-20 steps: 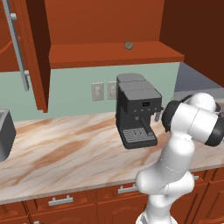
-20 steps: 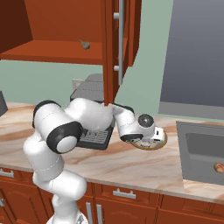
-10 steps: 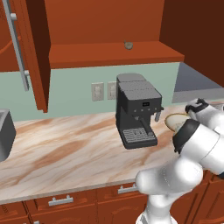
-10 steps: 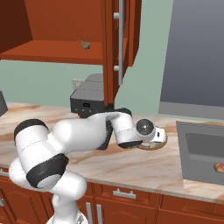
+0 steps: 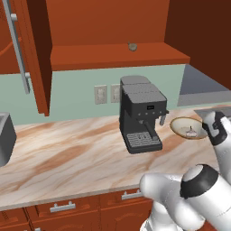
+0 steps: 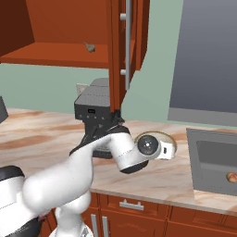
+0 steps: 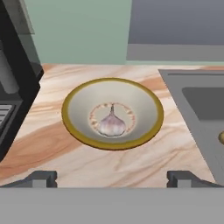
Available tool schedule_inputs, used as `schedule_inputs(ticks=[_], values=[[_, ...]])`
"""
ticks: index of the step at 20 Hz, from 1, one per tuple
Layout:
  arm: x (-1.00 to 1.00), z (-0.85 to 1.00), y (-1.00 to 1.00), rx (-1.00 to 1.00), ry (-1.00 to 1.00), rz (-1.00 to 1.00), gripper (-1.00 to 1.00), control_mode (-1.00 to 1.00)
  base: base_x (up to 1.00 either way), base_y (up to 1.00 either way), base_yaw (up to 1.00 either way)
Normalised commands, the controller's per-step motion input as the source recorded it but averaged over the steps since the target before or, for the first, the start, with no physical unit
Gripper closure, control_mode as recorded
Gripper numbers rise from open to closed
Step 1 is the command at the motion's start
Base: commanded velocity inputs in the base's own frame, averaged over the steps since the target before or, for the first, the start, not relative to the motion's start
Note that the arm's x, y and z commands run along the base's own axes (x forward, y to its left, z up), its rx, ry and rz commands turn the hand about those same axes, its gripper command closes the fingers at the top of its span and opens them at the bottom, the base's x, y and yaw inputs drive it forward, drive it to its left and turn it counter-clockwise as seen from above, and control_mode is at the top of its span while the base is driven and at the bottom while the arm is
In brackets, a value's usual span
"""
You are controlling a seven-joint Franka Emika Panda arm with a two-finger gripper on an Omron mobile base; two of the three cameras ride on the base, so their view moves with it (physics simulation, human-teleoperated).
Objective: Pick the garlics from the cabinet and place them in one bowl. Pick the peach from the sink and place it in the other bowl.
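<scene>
Arm in the left base view bends low from the bottom right, its white wrist reaching beside a shallow bowl on the marbled counter. A pale garlic lies in the bowl. The smaller, duller garlic sits on the open cabinet's smooth reddish shelf, above a boxy dark coffee machine.

From the right base view, the arm stretches level over the counter, its hand in front of the bowl. Right of it, the dark rectangular sink holds the round orange peach. The dull garlic rests on the shelf.

Hand view looks down into the yellow-rimmed, glossy grey bowl with the pointed whitish-pink garlic at its centre. The fingers stand spread wide, grasping nothing.
</scene>
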Motion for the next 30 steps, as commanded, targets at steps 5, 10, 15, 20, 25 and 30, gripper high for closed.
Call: schedule_inputs(ticks=[5, 10, 15, 20, 25, 30], values=[[-0.59, 0.50, 0.27, 0.00, -0.02, -0.02, -1.00, -1.00, 0.00, 0.00, 0.00], [-0.50, 0.52, 0.40, 0.00, -0.05, -0.02, -1.00, -1.00, 0.00, 0.00, 0.00], [-0.44, 0.48, 0.46, 0.00, -0.01, 0.00, -1.00, -1.00, 0.00, 0.00, 0.00], [-0.34, 0.48, 0.65, 0.00, -0.01, 0.00, -1.00, -1.00, 0.00, 0.00, 0.00], [-0.41, 0.53, 0.62, 0.00, -0.01, 0.00, -1.00, -1.00, 0.00, 0.00, 0.00], [-0.27, 0.61, 0.59, 0.00, 0.00, 0.00, -1.00, -1.00, 0.00, 0.00, 0.00]])
